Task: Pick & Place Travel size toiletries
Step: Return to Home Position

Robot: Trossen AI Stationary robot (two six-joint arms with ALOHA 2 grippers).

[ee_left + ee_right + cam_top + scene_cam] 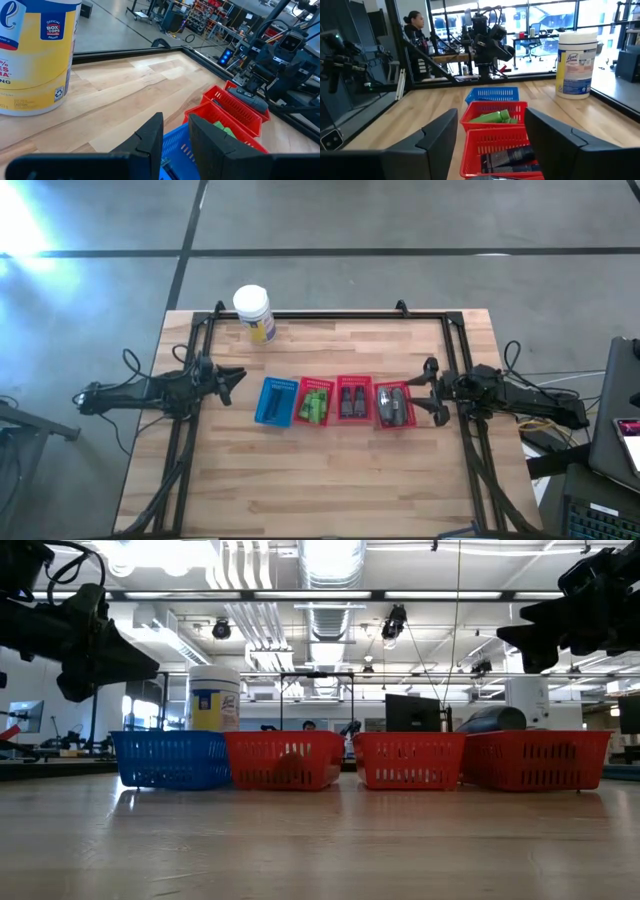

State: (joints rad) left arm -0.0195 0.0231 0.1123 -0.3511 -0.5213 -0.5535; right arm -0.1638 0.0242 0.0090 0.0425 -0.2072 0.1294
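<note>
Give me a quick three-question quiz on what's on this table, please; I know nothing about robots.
1. True or false: the green bottles lie in the blue basket.
2. How many baskets stand in the row? A) two B) four C) six
3. Which gripper is nearer the white jar, the left gripper or the right gripper?
Key: 1. False; they lie in a red basket right beside the blue one. 2. B. 3. The left gripper.
</note>
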